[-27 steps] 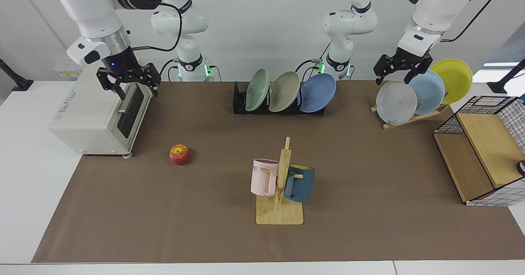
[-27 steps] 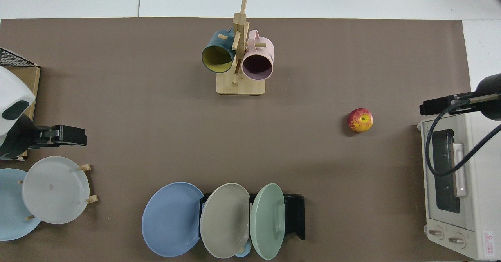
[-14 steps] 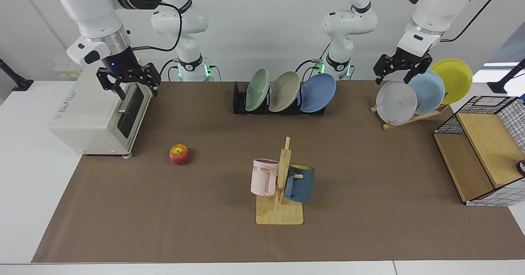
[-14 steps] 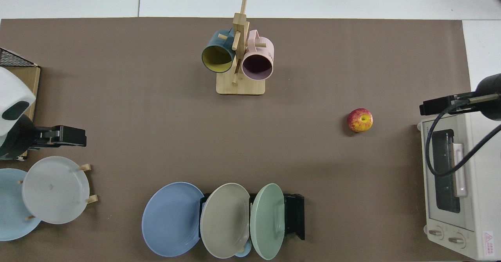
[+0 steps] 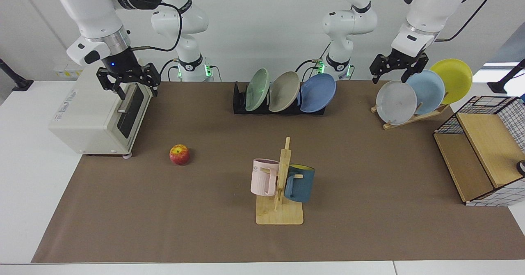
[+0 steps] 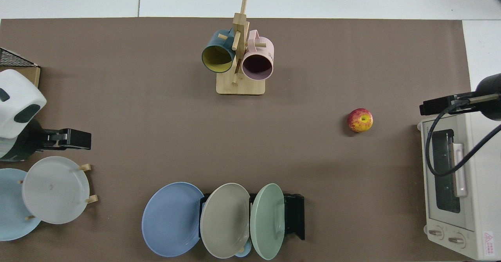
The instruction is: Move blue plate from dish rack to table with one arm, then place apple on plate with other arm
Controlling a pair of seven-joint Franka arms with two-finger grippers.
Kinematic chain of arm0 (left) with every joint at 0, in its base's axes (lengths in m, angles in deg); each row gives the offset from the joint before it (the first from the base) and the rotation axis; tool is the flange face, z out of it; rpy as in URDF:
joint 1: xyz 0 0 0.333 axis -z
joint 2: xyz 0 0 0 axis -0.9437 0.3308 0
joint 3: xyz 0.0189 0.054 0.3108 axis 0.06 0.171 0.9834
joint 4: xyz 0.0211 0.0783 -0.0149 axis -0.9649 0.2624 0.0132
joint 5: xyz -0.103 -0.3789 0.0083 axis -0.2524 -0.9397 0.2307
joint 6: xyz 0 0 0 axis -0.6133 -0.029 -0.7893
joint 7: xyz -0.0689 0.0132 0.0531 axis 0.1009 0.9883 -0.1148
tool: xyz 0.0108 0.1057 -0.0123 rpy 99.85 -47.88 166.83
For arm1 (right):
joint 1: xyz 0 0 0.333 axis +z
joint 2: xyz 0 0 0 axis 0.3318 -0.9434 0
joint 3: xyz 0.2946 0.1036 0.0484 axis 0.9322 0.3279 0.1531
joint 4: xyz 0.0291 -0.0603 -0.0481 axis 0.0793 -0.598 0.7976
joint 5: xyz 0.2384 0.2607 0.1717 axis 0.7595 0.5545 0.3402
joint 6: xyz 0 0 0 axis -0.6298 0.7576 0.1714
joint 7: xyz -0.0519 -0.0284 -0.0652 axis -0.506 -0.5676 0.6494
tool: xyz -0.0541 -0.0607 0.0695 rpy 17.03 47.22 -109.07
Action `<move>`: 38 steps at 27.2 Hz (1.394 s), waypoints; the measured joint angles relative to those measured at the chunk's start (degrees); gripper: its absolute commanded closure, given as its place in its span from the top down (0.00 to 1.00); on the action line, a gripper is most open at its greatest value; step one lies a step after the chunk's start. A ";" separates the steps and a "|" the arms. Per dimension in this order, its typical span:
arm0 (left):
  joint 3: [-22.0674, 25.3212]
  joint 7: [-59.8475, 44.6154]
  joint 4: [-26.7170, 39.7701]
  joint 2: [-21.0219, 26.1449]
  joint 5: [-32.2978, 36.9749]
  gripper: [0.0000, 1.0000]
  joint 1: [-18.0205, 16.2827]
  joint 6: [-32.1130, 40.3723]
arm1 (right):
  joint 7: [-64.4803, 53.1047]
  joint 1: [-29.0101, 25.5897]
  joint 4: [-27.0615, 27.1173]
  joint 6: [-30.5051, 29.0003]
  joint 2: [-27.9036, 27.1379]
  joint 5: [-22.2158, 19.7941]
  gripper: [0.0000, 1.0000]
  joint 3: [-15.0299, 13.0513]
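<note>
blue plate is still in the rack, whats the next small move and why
Probably carry the left gripper, open above the grey plate, sideways toward the blue plate, which leans at the nearest end of the dish rack. The right gripper waits over the toaster oven.

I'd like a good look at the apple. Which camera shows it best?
The top view: the apple sits unobstructed on the brown mat, its yellow stem end facing the camera. The facing view shows it from the side, red with yellow patches, near the toaster oven, also unobstructed.
</note>
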 measured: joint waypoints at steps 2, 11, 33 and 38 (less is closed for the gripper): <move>-1.63 -1.70 0.62 -0.43 1.26 1.00 0.01 0.15 | 0.00 0.00 0.00 0.00 0.00 0.00 1.00 0.00; -11.50 -14.54 14.67 -11.50 6.46 1.00 0.06 -2.73 | 0.00 0.00 0.00 0.00 0.00 0.00 1.00 0.00; -22.86 -29.09 38.96 -20.55 5.83 0.99 0.10 -14.87 | 0.00 0.00 0.00 0.00 0.00 0.00 1.00 0.00; -23.10 -29.07 39.86 -20.58 4.63 0.99 0.34 -14.87 | 0.00 0.00 0.00 0.00 0.00 0.00 1.00 0.00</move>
